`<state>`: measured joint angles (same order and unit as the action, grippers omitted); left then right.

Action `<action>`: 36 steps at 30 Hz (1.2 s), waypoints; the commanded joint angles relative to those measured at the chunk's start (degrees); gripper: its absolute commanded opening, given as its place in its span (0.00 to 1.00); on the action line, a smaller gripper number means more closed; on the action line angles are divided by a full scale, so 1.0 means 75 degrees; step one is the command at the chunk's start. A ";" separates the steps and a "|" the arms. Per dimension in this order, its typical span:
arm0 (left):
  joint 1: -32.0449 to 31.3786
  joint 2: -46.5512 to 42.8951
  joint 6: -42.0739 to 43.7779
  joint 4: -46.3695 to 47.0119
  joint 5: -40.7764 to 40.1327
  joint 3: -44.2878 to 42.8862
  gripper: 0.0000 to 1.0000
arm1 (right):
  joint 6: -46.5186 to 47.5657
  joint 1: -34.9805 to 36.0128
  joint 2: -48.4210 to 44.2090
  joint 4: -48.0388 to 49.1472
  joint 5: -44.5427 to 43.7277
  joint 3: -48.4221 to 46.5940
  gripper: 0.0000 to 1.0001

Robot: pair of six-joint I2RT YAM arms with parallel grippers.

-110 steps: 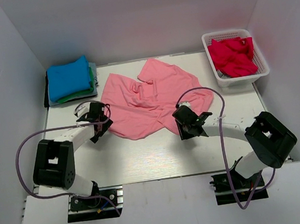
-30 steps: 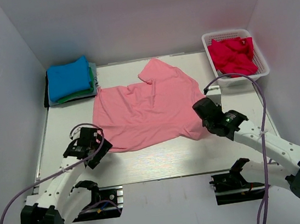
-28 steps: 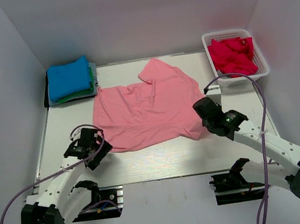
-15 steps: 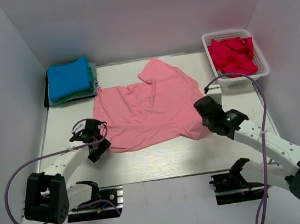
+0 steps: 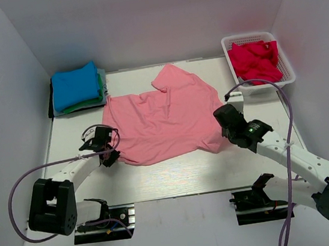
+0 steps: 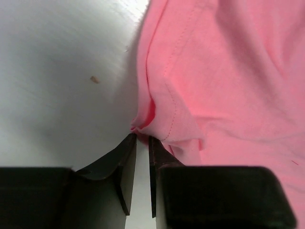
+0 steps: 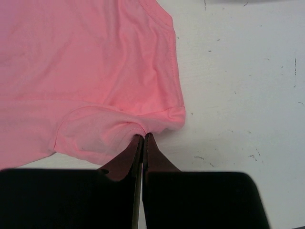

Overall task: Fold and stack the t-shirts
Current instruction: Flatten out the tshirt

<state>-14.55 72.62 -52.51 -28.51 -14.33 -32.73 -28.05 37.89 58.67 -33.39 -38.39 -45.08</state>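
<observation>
In the middle of the table (image 5: 177, 176) a pink tee (image 5: 161, 120) lies spread almost flat. One sleeve pokes out at its far edge, and soft creases run across the cloth.

At the tee's near left corner the left gripper (image 5: 109, 157) sits low over the board. Its wrist view shows the fingers (image 6: 125, 162) drawn in to a thin slit, with a pucker of the hem caught right at their tips. The cloth bunches into a small fold there, and bare table lies to the left of it.

At the tee's near right corner the right gripper (image 5: 220, 142) is raised above the table. Its fingers (image 7: 125, 164) are pressed together, pinching the hem where a fold of fabric gathers to a point. The stitched edge curves away on the far side of the pinch.

Beyond the tee's far left corner sits a folded pile, a blue tee (image 5: 76, 86) on top and a green tee (image 5: 87, 102) showing under its near edge. Off past the tee's far right corner a white basket (image 5: 263, 89) holds a crumpled red tee (image 5: 255, 61). Neither pile touches the pink tee.
</observation>
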 commanded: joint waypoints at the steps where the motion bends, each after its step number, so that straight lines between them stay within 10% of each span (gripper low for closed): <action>1: -0.0053 0.0348 0.0169 0.0251 0.0235 -0.0100 0.28 | 0.0049 -0.0059 0.0052 0.0420 0.0044 0.0139 0.00; 5: -0.0053 0.0617 0.0169 0.0087 0.0164 -0.0194 0.28 | 0.0119 -0.0106 0.0098 0.0502 0.0103 0.0175 0.00; 9: -0.0053 0.0688 0.0239 0.0157 0.0351 -0.0264 0.00 | 0.0131 -0.0130 0.0110 0.0596 0.0185 0.0233 0.00; 27: -0.0053 -0.2721 0.0194 -0.3919 0.0539 -0.2971 0.00 | -0.0126 -0.0212 -0.1096 -0.0563 -0.0517 -0.0926 0.00; 36: -0.0053 -0.3740 -0.0112 -0.3605 0.0152 -0.2387 0.00 | -0.0174 -0.0200 -0.1472 -0.0682 -0.0565 -0.0985 0.00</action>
<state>-14.76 47.75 -52.05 -56.62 -11.18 -52.58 -28.95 36.75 48.25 -38.89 -40.77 -50.94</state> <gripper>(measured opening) 0.015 0.012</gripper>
